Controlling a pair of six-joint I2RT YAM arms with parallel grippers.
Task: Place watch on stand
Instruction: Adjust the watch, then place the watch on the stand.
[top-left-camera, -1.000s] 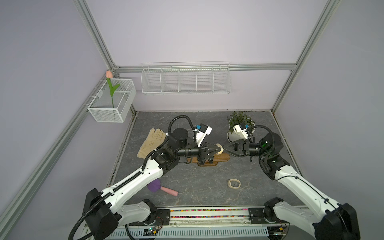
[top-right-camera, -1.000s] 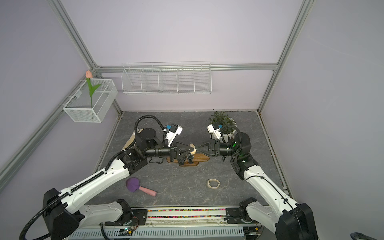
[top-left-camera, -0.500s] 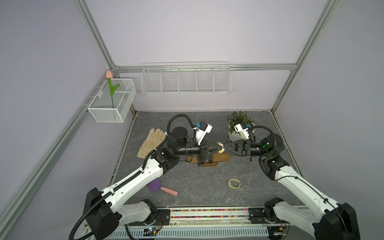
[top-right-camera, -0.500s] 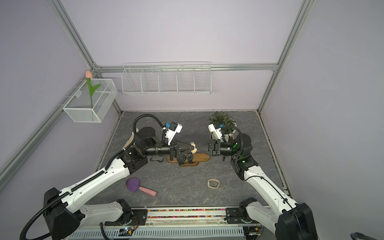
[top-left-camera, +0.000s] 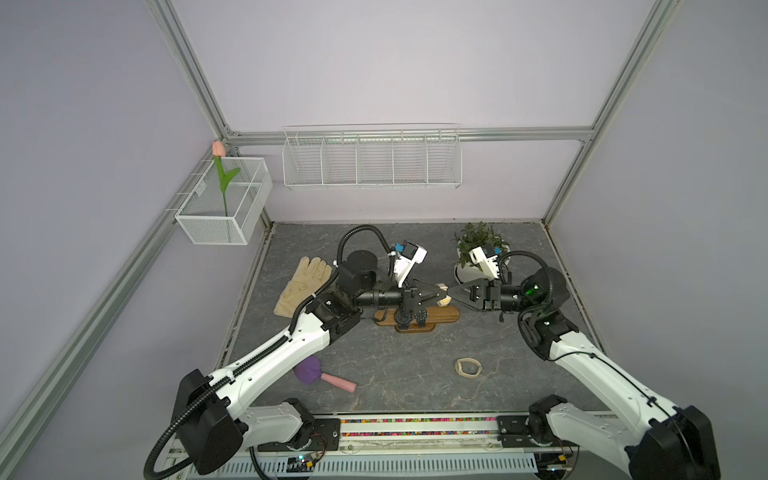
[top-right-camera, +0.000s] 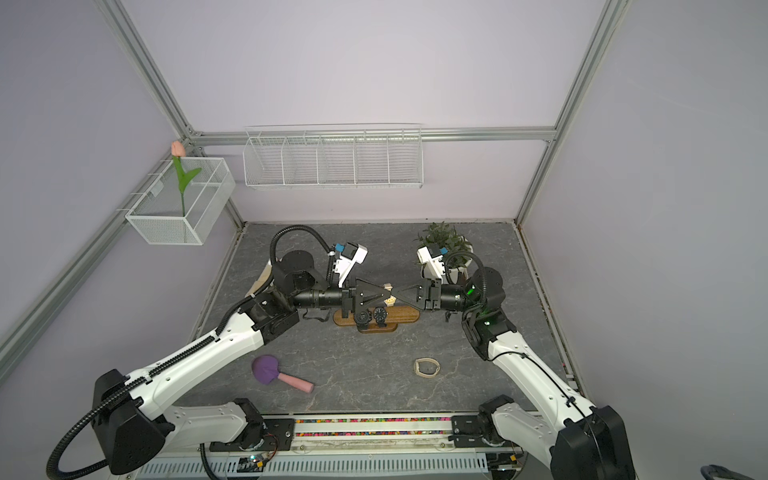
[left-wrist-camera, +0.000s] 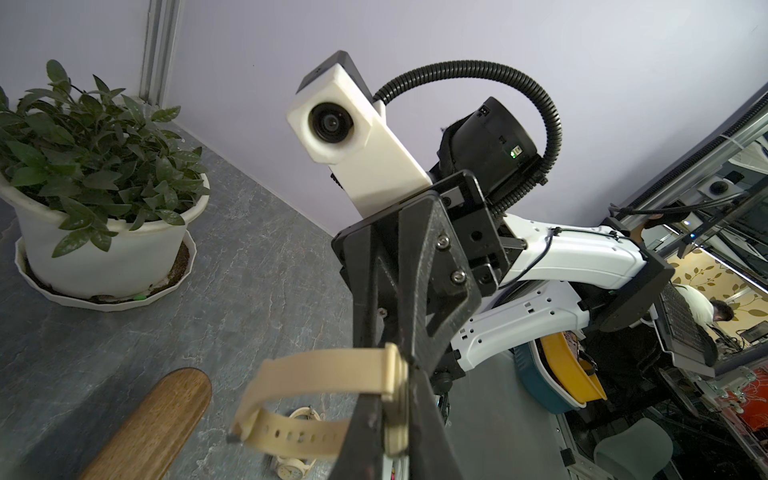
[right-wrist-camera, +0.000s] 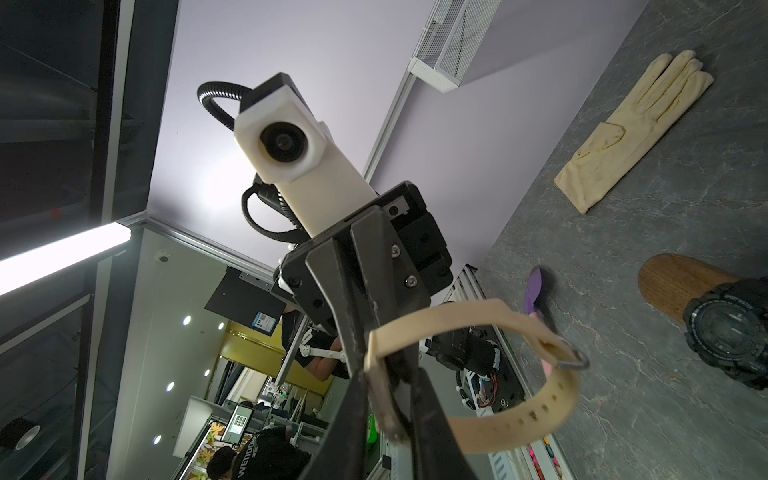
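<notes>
Clamping a beige watch (left-wrist-camera: 316, 374) between tips of left gripper (top-left-camera: 437, 292) and right gripper (top-left-camera: 452, 294), each closed on it, hovering near wooden stand (top-left-camera: 445, 314) bearing black watch (right-wrist-camera: 731, 332).

Reading off the stand (top-left-camera: 442, 315), a pair of watches (top-left-camera: 402, 319) is sitting on its middle, the watch (left-wrist-camera: 324, 370) is hanging just above its right end, a glove (top-left-camera: 305, 284) is lying left of it, a potted plant (top-left-camera: 478, 243) is standing behind-right, and a toy shovel (top-left-camera: 309, 370) and a spare watch (top-left-camera: 469, 375) are lying front-left and front-right.
</notes>
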